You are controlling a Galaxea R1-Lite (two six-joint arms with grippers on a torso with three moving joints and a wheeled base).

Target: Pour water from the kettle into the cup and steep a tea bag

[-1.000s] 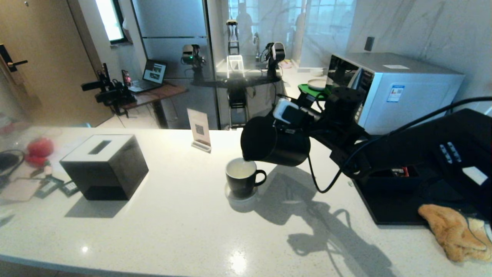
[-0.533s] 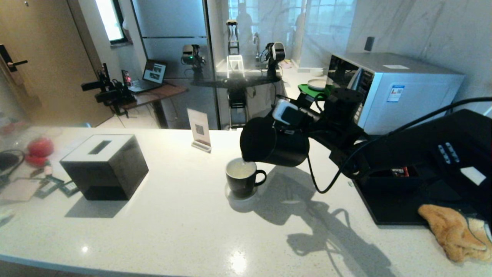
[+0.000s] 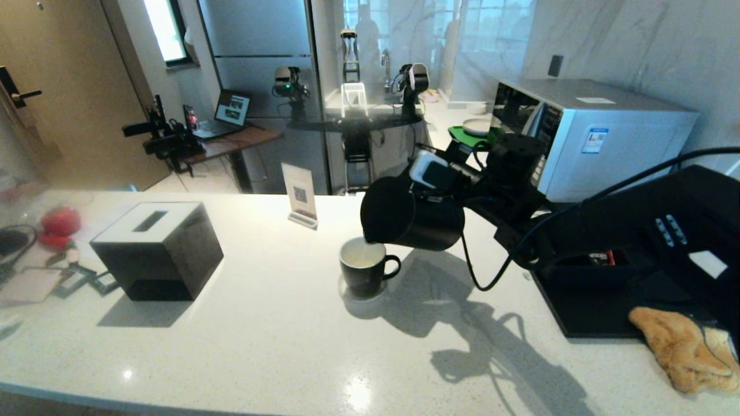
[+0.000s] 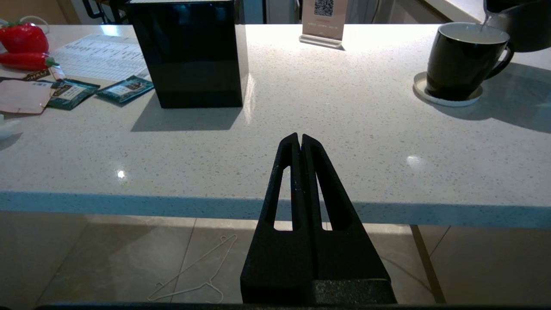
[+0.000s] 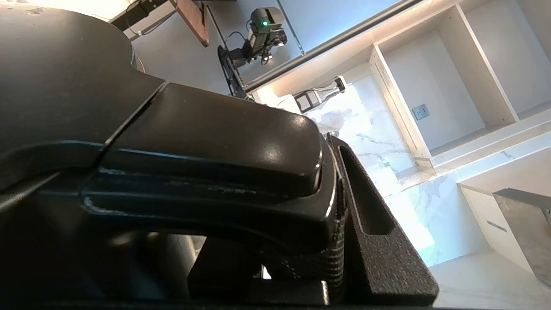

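The head view shows the right gripper (image 3: 442, 188) clamped on the handle of the kettle (image 3: 411, 216), holding it in the air above the white counter (image 3: 260, 335). The kettle is tipped toward the robot's left, and its spout hangs just over the rim of the cup (image 3: 364, 268). The cup stands upright on a small round coaster (image 3: 359, 296), with its handle toward the kettle side. In the left wrist view a thin stream of water (image 4: 485, 23) runs from the spout into the cup (image 4: 462, 60). In the right wrist view one finger (image 5: 374, 241) presses against the kettle handle (image 5: 206, 159). The left gripper (image 4: 300, 140) is low in front of the counter edge, its fingers pressed together and holding nothing. A black box (image 3: 157, 249) stands on the counter well to the left of the cup.
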